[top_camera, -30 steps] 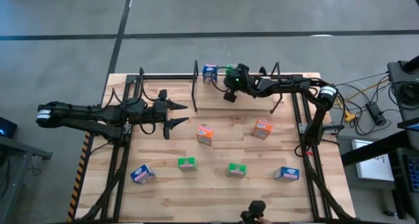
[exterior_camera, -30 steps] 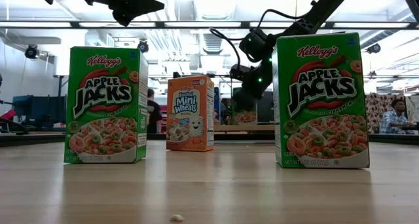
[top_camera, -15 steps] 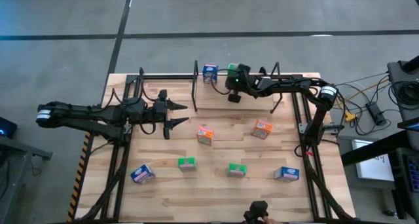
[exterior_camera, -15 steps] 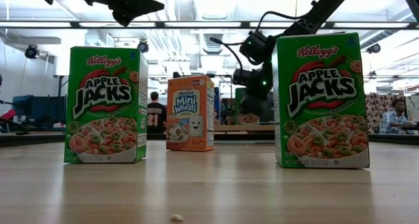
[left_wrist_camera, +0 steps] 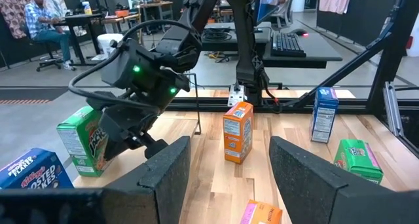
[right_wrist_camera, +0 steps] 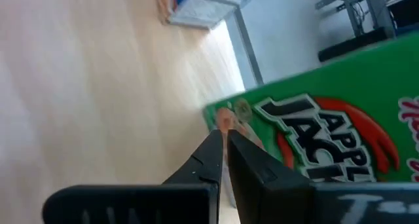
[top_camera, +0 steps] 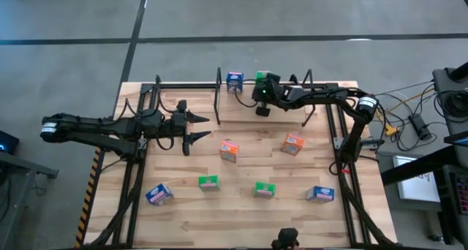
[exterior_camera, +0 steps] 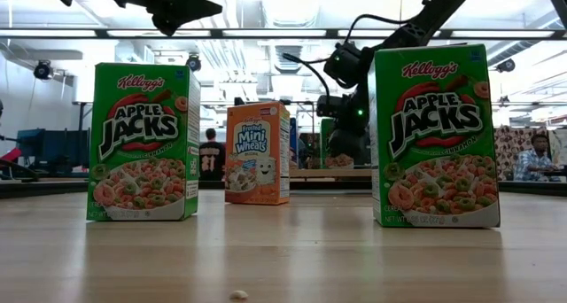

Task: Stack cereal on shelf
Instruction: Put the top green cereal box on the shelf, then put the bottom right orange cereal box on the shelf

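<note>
My right gripper [top_camera: 260, 88] reaches over the shelf [top_camera: 241, 102] at the table's far edge, its fingers shut [right_wrist_camera: 224, 137]. They point down right beside an upright green cereal box [right_wrist_camera: 321, 139], which stands on the shelf board [left_wrist_camera: 82, 140] next to a blue box [top_camera: 234, 80]. My left gripper [top_camera: 207, 128] hovers open over the table's left half, holding nothing. Several more boxes stand on the tabletop: two orange [top_camera: 229, 150] [top_camera: 293, 143], two green [top_camera: 208, 182] [top_camera: 264, 190], two blue [top_camera: 159, 194] [top_camera: 319, 194]. My right gripper's shut fingers [right_wrist_camera: 213, 155] stand against the lower corner [right_wrist_camera: 226, 119] of the green box's printed face, coming from above. I cannot tell whether they touch it. Nothing sits between them. The box rests upright on the shelf board.
Black side frames [top_camera: 135, 169] [top_camera: 344, 169] run along the table's left and right edges, and thin shelf posts [top_camera: 219, 96] [top_camera: 307, 96] stand at the far end. Bare wood lies between the loose boxes. People sit and stand in the room beyond [exterior_camera: 211, 157].
My right gripper has shifted a little toward the table's right edge beside the green box on the shelf. The green box stays upright on the shelf.
</note>
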Robot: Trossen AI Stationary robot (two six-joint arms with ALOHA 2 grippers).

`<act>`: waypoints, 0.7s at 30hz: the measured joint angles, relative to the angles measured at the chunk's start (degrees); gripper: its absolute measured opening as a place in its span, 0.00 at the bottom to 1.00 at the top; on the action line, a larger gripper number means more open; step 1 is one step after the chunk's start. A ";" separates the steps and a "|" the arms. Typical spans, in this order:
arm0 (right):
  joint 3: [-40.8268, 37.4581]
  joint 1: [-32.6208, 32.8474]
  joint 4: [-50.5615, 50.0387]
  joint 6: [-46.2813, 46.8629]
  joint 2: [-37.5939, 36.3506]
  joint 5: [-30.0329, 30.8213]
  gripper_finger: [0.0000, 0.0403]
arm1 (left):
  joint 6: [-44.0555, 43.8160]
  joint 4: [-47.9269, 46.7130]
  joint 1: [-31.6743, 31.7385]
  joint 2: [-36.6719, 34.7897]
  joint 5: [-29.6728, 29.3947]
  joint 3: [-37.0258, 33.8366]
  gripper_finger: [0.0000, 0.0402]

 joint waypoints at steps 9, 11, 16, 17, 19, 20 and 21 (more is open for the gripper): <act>-0.01 6.04 -2.55 4.10 -5.49 -0.20 0.03 | -0.02 -0.04 -0.02 0.00 0.00 0.00 0.48; 0.00 7.89 -3.89 6.12 -7.74 -0.27 0.03 | 0.00 -0.04 -0.02 0.00 0.00 0.00 0.48; 0.00 11.68 -8.72 12.91 -13.73 -4.97 0.03 | -0.02 -0.04 0.00 0.00 0.00 0.00 0.48; 0.00 12.23 -9.65 14.79 -14.98 -6.90 0.03 | -0.02 -0.04 0.00 0.00 -0.01 0.00 0.48; 0.00 13.06 -11.21 19.12 -17.39 -11.12 0.03 | 0.00 -0.02 -0.01 0.00 0.00 0.00 0.48; 0.00 13.37 -12.21 21.19 -18.56 -13.15 0.03 | -0.01 -0.02 -0.02 0.00 -0.02 0.00 0.48; 0.00 13.68 -13.20 23.47 -19.69 -15.32 0.03 | 0.00 -0.01 -0.01 0.00 0.00 0.00 0.48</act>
